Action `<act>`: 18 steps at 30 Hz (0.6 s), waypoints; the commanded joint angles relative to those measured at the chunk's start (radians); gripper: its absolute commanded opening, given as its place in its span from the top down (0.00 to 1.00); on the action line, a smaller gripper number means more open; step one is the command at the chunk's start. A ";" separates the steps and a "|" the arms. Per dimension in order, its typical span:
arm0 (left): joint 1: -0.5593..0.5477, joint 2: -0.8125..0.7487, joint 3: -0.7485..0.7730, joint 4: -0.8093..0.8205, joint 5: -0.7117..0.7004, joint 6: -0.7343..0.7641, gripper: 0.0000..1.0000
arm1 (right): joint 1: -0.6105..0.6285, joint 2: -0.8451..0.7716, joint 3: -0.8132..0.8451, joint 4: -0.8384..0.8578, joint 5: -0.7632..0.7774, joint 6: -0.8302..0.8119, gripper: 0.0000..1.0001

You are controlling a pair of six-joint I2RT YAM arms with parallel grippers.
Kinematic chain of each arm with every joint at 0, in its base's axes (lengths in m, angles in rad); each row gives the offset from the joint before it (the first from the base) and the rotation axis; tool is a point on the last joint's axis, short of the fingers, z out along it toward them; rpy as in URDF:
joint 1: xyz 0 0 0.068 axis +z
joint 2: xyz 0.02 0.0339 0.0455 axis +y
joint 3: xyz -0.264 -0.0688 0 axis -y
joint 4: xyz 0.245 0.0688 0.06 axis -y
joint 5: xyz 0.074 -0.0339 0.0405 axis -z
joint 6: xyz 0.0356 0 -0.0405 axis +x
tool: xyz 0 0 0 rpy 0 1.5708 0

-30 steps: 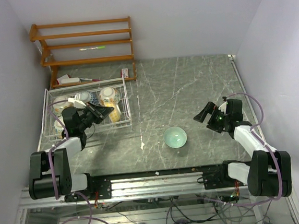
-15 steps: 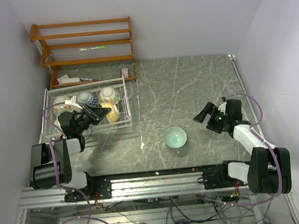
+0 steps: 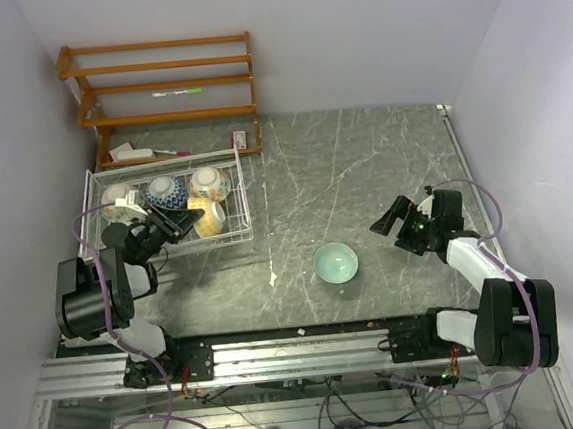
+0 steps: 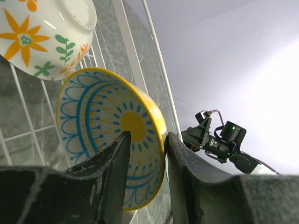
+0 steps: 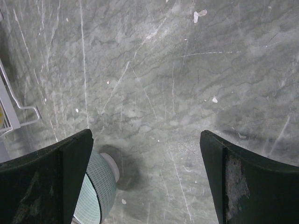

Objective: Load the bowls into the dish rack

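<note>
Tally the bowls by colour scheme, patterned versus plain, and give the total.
Patterned bowls, in the dish rack: 4 clearly seen; more may be hidden.
Plain teal bowl, outside it: 1
Total: 5 clearly seen.

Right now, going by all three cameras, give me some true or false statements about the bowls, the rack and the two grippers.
1. The pale teal bowl sits on the table, outside the dish rack. True.
2. The right gripper is shut on the pale teal bowl. False: it is open, holds nothing, and is apart from that bowl.
3. The left gripper is letting go of the rim of a yellow bowl with blue patterning. True.
4. The dish rack stands on the wooden shelf. False: it stands on the table, in front of the shelf.
</note>
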 commanded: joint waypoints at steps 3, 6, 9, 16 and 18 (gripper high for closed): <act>0.058 0.069 -0.051 -0.251 -0.171 0.149 0.54 | -0.004 0.006 -0.008 0.025 -0.004 -0.014 0.01; 0.065 0.015 -0.035 -0.363 -0.204 0.194 0.52 | -0.004 0.009 -0.008 0.023 -0.003 -0.019 0.01; 0.067 -0.053 -0.003 -0.522 -0.260 0.269 0.50 | -0.004 0.012 -0.010 0.027 -0.004 -0.020 0.01; 0.067 -0.092 0.019 -0.652 -0.323 0.330 0.41 | -0.004 0.021 -0.012 0.039 -0.011 -0.016 0.01; 0.067 -0.088 0.019 -0.644 -0.319 0.327 0.40 | -0.004 0.020 -0.013 0.039 -0.011 -0.017 0.01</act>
